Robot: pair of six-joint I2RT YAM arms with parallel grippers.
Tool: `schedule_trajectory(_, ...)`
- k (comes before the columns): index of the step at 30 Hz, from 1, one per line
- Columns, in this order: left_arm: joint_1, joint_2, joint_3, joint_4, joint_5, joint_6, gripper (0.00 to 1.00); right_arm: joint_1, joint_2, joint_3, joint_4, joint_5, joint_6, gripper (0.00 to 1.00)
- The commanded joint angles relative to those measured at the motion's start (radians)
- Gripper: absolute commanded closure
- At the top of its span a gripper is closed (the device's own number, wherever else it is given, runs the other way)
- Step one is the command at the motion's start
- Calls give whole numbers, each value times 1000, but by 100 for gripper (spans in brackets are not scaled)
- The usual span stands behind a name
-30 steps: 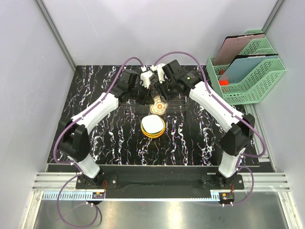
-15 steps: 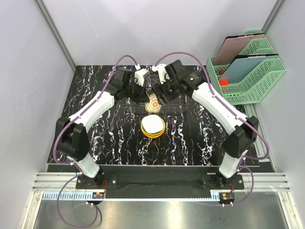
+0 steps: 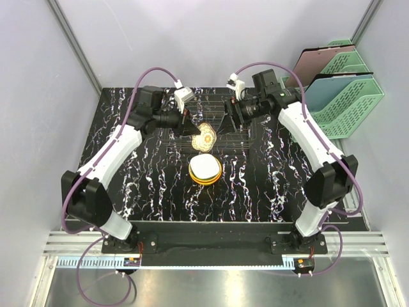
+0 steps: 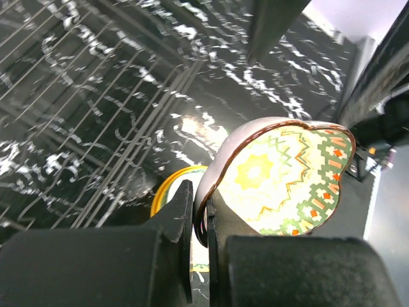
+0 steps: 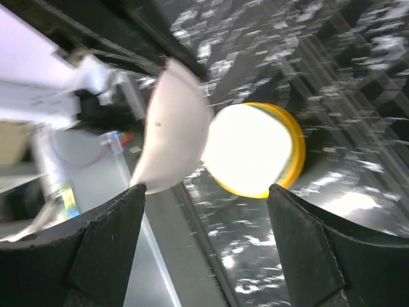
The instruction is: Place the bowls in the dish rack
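Patterned bowl (image 4: 281, 173) sits clenched by its rim in my left end effector (image 4: 199, 220); I should lower it edge-on into the dish rack (image 3: 235, 139), right end effector (image 5: 206, 189) gaping, empty

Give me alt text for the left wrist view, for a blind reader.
The left gripper pinches the rim of a patterned bowl held on edge, with a stack of bowls behind it. The wire dish rack lies at left.
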Motion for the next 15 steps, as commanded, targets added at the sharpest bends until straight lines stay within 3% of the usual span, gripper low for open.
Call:
schedule_trajectory(1,-4,-25,32,40,91,17,100,6,65,34,-3,-303,72,14)
schedule_trajectory(9,-39,-17,31,40,57,39,100,3,105,22,-2,-427,89,11)
schedule_trajectory(15,-62,-17,32,34,28,56,100,3,127,25,8,-435,105,10)
